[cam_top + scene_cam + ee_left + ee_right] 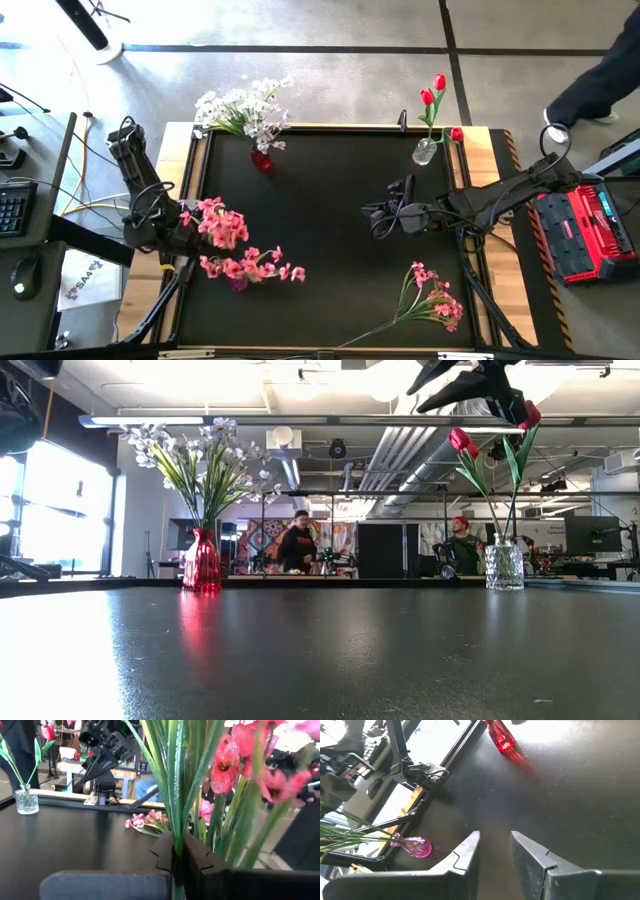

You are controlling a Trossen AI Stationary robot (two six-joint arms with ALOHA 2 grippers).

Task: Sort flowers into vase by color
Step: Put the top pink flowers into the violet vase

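I see my left fingers (175, 857) squeezed tight on green pink flower stems (172, 780) above the pink vase (237, 283). My right fingers (495, 852) hang part open, empty, over the bench (320, 210) middle. More pink flowers (435, 300) lie near the right corner.

The table (330, 250) has a flat black top inside a pale wooden frame. Four things sit directly on it — a red vase (261, 160) of white blossoms near the far edge, a clear glass vase (425, 151) with red tulips at the far right, a pink vase (237, 284) of pink blossoms by the left edge, and a loose pink spray (432, 303) lying flat at the near right.
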